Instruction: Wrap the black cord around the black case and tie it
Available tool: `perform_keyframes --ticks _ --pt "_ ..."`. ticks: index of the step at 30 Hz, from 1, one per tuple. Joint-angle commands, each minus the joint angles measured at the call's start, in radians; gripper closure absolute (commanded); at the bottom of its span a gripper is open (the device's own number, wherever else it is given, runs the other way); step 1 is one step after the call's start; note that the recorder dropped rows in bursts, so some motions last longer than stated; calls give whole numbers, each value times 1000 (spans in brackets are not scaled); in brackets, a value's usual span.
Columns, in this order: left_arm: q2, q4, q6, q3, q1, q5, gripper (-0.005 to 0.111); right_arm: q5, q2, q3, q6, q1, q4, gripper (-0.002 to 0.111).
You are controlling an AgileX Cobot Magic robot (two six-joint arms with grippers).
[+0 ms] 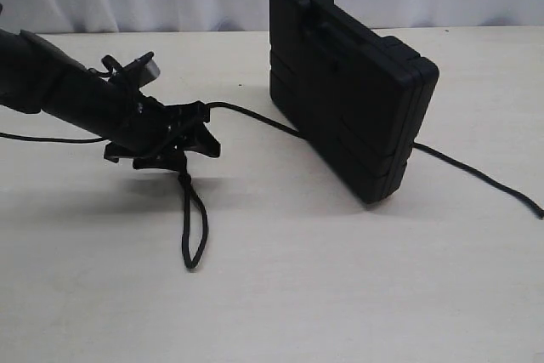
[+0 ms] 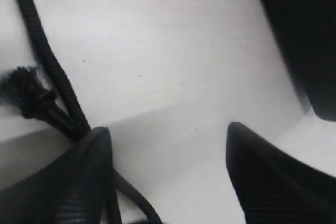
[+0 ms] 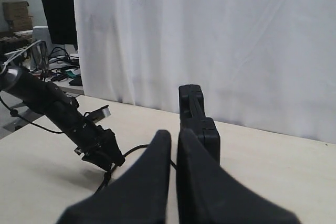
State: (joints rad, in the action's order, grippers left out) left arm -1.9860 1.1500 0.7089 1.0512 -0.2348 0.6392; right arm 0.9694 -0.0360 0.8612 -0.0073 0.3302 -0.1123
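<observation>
Pale tabletop (image 1: pixel 340 295): the black case (image 1: pixel 348 82) stood on edge, its long axis slanting from far left to near right. The black cord (image 2: pixel 46 51) trailed left to right past its base. The left gripper (image 2: pixel 168 129) gaped, with the cord against one finger. The right gripper (image 3: pixel 173 132) was pinched together, empty.

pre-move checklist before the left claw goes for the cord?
1. left claw open: ok, fingers wide apart.
2. black cord in the gap: not ok, it passes by one finger, unclamped.
3. black case standing upright on the table: ok.
4. Cord wrapped around the case: not ok, it only trails out from both sides at the base.
5. right claw free: ok, shut on nothing.
6. Cord's far end unsnagged: cannot tell, it leaves the exterior view.
</observation>
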Motion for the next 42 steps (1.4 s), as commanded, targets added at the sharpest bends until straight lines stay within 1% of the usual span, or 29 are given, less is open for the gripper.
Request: perform_keyframes --ticks 1,2,3,6,10,12,17,19,21,23,29,31,36,38,40,42 --pt "0 -160 243 77 -5 87 55 5 0 -7 -7 -3 -7 104" --pt "0 -263 314 119 -5 147 59 5 0 -7 -7 -3 -7 104" --pt "1 -301 334 134 -5 169 61 5 0 -7 -7 -3 -7 104" --pt "10 -456 413 160 -8 220 61 5 0 -7 -7 -3 -7 104" --pt "15 -756 606 160 -46 204 61 5 0 -7 -7 -3 -7 104" --pt "15 -841 710 160 -70 185 61 5 0 -7 -7 -3 -7 104" --pt "8 -825 1014 160 -142 10 61 5 0 -7 -7 -3 -7 104" --pt "-3 -842 1139 160 -173 -20 61 5 0 -7 -7 -3 -7 104" --pt "-20 -897 1224 160 -192 -26 61 5 0 -7 -7 -3 -7 104" --pt "-36 -955 1230 160 -203 -32 61 5 0 -7 -7 -3 -7 104" --pt "-51 -1150 1225 160 -203 -7 61 5 0 -7 -7 -3 -7 104" --pt "-55 -1150 1225 160 -203 -17 61 10 0 -7 -7 -3 -7 104" --pt "-73 -1078 1225 160 -203 -95 61 27 0 -7 -7 -3 -7 104" --pt "-80 -1076 1225 160 -207 -95 62 25 0 -7 -8 -3 -7 104" --pt "-81 -1051 1225 160 -214 -81 69 23 0 -7 -15 -3 -7 104" --pt "-81 -988 1223 160 -220 -72 82 23 0 -7 -17 -3 -7 104"
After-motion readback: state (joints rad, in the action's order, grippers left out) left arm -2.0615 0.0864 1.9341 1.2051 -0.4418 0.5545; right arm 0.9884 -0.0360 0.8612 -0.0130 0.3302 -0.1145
